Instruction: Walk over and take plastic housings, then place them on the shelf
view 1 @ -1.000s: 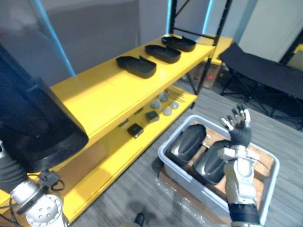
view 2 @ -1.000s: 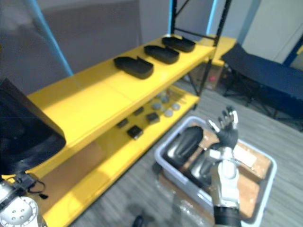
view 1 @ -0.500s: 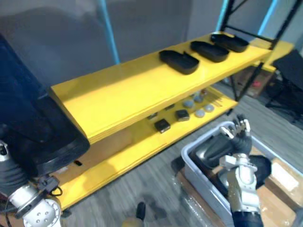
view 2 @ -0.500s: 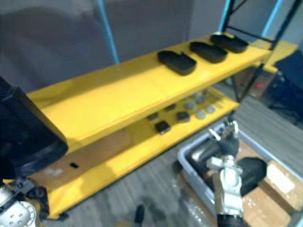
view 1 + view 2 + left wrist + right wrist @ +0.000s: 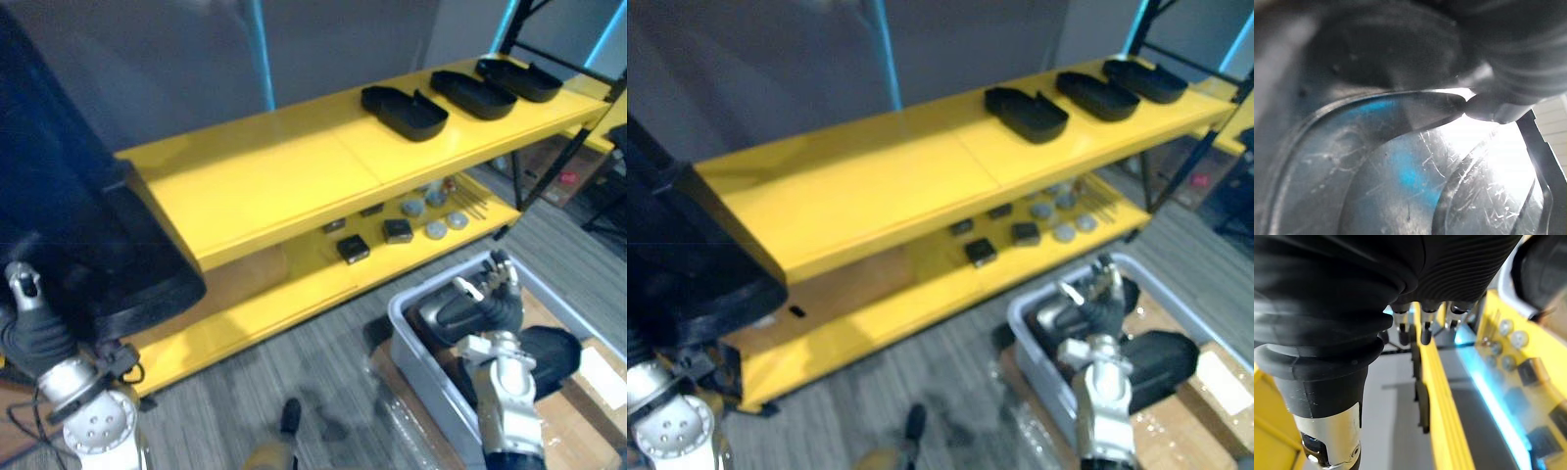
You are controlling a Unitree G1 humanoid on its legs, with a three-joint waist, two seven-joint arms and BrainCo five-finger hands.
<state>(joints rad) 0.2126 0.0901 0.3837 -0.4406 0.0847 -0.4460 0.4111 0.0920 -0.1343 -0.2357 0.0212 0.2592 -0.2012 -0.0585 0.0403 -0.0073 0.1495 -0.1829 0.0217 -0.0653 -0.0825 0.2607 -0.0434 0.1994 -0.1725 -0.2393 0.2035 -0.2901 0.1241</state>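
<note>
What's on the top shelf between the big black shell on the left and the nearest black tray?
Nothing: both eye views show the top shelf bare yellow between the big black shell and the nearest black tray.

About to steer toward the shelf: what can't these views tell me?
Hold of the left hand: eye views, covered by the large black housing.
Grey bin: eye views, cut by the frame edge; right hand overlaps the housings inside.
Small parts on the lower shelf: eye views, too small to identify.
</note>
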